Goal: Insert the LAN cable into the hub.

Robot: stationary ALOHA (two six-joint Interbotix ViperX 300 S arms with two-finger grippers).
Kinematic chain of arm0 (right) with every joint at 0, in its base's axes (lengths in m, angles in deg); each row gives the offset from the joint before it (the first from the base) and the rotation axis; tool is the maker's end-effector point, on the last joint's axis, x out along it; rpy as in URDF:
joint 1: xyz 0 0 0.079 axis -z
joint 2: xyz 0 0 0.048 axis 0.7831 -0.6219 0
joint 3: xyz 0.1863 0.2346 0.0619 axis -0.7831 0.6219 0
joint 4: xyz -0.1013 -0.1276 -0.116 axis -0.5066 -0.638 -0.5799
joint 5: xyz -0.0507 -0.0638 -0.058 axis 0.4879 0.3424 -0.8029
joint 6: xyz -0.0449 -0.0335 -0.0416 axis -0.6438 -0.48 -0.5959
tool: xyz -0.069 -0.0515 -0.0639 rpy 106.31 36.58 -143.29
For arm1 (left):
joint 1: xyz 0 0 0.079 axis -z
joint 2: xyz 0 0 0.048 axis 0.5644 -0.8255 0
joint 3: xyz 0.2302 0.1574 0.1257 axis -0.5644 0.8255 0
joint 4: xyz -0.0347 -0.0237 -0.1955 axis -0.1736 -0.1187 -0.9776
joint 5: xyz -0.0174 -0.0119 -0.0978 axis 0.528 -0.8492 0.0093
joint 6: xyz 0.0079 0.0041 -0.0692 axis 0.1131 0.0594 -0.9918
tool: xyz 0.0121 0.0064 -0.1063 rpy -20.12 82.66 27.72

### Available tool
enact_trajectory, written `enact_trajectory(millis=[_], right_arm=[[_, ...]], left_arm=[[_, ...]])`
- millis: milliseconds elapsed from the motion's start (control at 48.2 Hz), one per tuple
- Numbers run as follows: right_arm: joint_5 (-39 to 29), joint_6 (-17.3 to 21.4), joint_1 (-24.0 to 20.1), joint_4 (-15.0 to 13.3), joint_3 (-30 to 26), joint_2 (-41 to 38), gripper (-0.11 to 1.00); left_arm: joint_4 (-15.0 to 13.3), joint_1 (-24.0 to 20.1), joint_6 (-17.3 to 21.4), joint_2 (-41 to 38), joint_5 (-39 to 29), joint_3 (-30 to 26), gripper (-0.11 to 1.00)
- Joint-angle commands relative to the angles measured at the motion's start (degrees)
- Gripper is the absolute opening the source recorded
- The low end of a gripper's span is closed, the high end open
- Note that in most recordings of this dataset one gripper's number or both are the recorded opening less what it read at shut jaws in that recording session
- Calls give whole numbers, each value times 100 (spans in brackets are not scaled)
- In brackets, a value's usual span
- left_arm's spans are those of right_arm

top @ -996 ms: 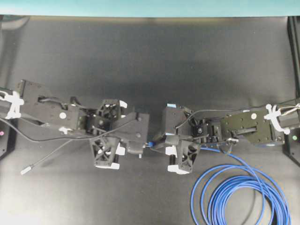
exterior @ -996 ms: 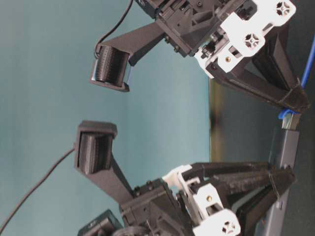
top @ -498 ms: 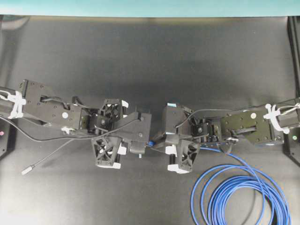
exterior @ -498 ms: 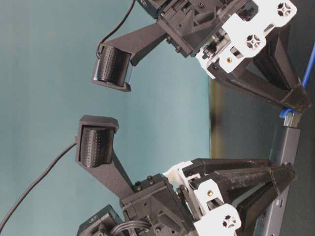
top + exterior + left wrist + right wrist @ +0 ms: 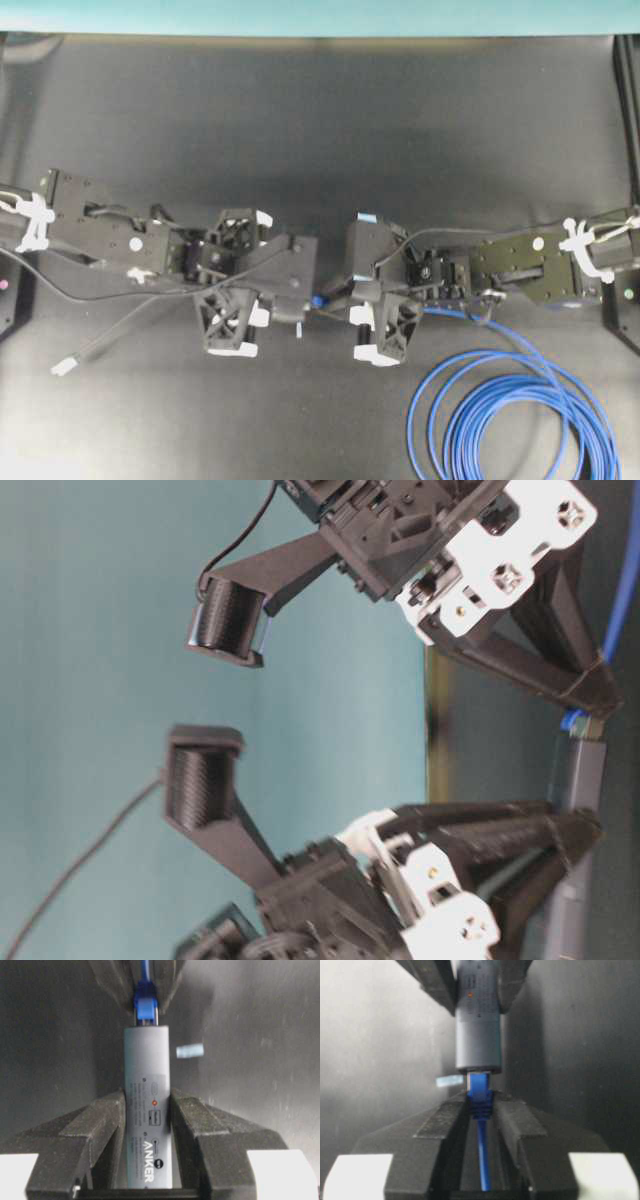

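Observation:
My left gripper (image 5: 147,1105) is shut on the hub (image 5: 147,1085), a slim grey bar marked ANKER that sticks out forward between the fingers. My right gripper (image 5: 481,1105) is shut on the blue boot of the LAN cable (image 5: 480,1095). The plug's front end sits against and into the hub's (image 5: 478,1035) end port. In the overhead view the two grippers (image 5: 295,300) (image 5: 345,300) face each other at mid-table, with the blue plug (image 5: 317,299) between them. In the table-level view the plug (image 5: 572,720) meets the hub (image 5: 580,780) end to end.
The rest of the LAN cable lies wound in loops (image 5: 510,410) at the front right of the black table. The hub's thin grey cord trails left to its silver plug (image 5: 63,366). A small pale-blue scrap (image 5: 190,1051) lies on the table beside the hub.
Both grippers have stayed almost in place, still joined at the plug. The grey cord's silver plug shifted a little. Both grips are unchanged.

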Motion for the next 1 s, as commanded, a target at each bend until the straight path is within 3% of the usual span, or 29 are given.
enact_trajectory(millis=[0, 436, 706, 893, 976], right_arm=[[132, 0, 79, 9, -193, 97, 13], [-360, 9, -9, 18, -105, 88, 15], [-343, 18, -18, 18, 149, 229, 82], [-202, 53, -26, 18, 475, 536, 84], [-105, 141, -35, 18, 642, 729, 84]], left_arm=[[18, 79, 26, 132, 211, -18, 28], [18, 141, 105, 220, 97, 158, 28], [18, 167, 88, 352, 97, 396, 28], [18, 114, 0, 352, 79, 413, 29], [26, 79, -35, 360, 97, 413, 51]])
